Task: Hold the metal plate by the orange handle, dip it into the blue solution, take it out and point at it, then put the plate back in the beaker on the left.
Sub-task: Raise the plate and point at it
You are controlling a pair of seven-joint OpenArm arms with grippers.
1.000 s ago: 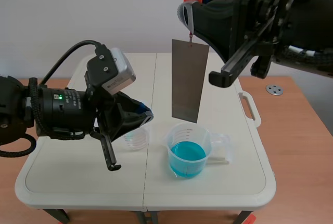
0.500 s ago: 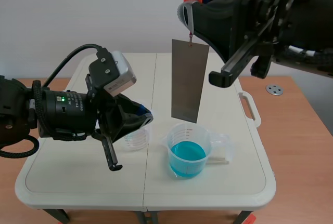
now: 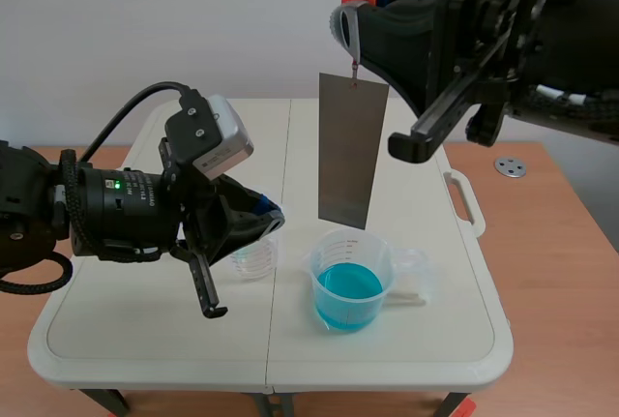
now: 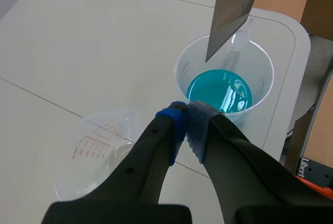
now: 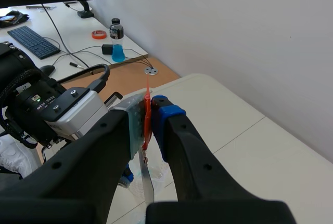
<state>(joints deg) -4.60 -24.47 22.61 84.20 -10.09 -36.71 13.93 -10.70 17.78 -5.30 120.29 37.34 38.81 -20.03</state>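
**Visitor:** Room first, please.

**Onlooker:** White wall [image 3: 193, 20] behind. One cream folding desk [image 3: 135, 325], with a brown wooden surface [image 3: 551, 272] around it. One round metal fitting [image 3: 510, 166] lies on the wood.

**Visitor:** Arms?

**Onlooker:** Two, black. The right arm comes in high from the right. The right claw [image 3: 354, 28] points sideways and is closed tight on the orange handle [image 5: 147, 114]. Item held: the metal plate [image 3: 353, 151], hanging upright below that handle.

**Visitor:** Where does the plate sit against the beakers?

**Onlooker:** It is over the beaker of blue solution [image 3: 349, 286]. Its lower edge is just above the rim, clear of the liquid.

**Visitor:** Left arm?

**Onlooker:** Low, roughly level over the desk's left half. The left claw [image 4: 186, 126] is closed, pads touching, with nothing between them. Its tips are near the blue beaker's rim, between the two beakers.

**Visitor:** Second beaker?

**Onlooker:** The empty beaker [image 3: 254, 257] is clear plastic with red markings. It stands just left of the blue one, partly under the left claw.

**Visitor:** Elsewhere?

**Onlooker:** A keyboard [image 5: 31, 41] and a small bottle [image 5: 117, 47] are on another desk, beyond the left arm.
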